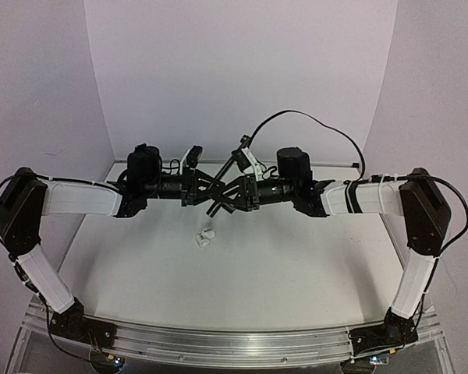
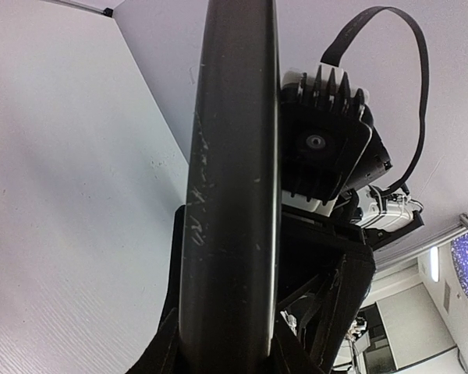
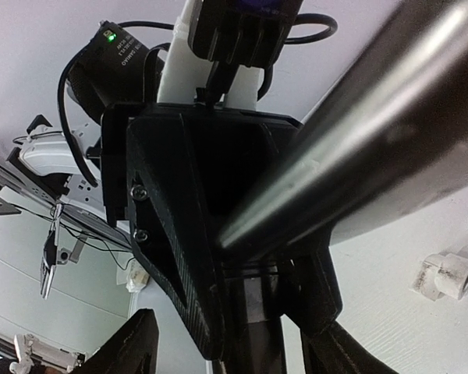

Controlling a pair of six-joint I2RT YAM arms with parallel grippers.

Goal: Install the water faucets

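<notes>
Left wrist view, and the slim black faucet (image 2: 230,195) fills the middle of the shot, a long scuffed rod running straight up from between the fingers of the left pincer (image 2: 226,354). That pincer is clenched on the faucet, one finger tight against each side of the rod. Behind it, the right arm's wrist housing and a looping black cable face the camera.

Over to the right wrist view: the same rod cuts across on a slant, from the upper right down towards the centre, passing between the fingers of the right pincer (image 3: 234,347). Those fingers stand apart, released. The left one shows a strip of light between it and the rod, though the other side is lost in dark shapes, so I can't say whether it touches. The left pincer's black body sits square in front, nose to nose.

From the top external view, both arms reach inward and meet in mid-air above the tabletop (image 1: 281,265). The small white cylindrical fitting (image 1: 206,237) lies on its side on the tabletop, just below the two pincers and apart from them.
</notes>
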